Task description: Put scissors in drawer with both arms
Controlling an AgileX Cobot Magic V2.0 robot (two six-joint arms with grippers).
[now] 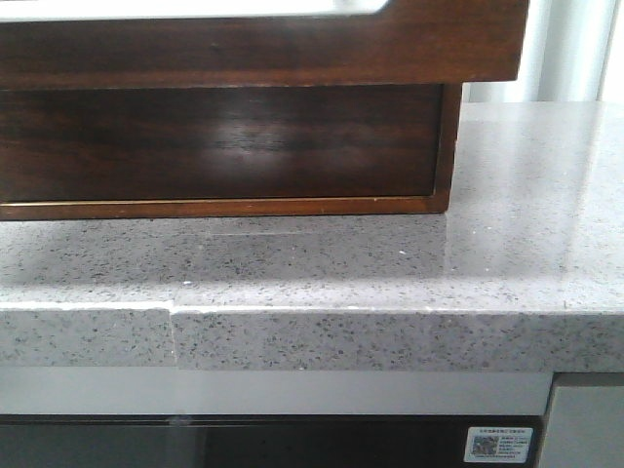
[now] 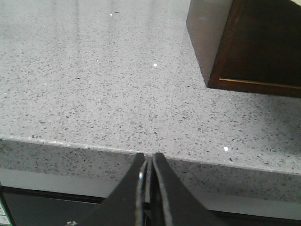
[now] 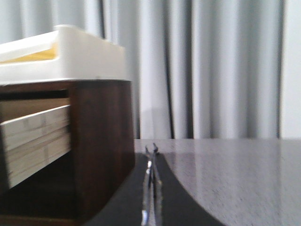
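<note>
Two end effectors appear, one per wrist view, and both are clenched with nothing between the fingers. Left end effector: fingertips pressed together, poised at the front edge of the speckled grey table, over the dark band below the edge. Right end effector: fingers closed to a thin line, low over the table top, just beside the outer side wall of the cabinet. One cabinet of dark brown glossy wood stands on the table; in the front view its lower recess sits behind a thin light strip along the base. One drawer is seen, pulled forward so that its plain dark front overhangs the recess, with a pale lining edge visible at the upper border of the front view. In the right wrist view the drawer's light wooden side shows within the cabinet opening, near the right end effector and apart from it. One white tray rests on the cabinet top. Pale curtains hang behind. Scissors: not visible in any view.
</note>
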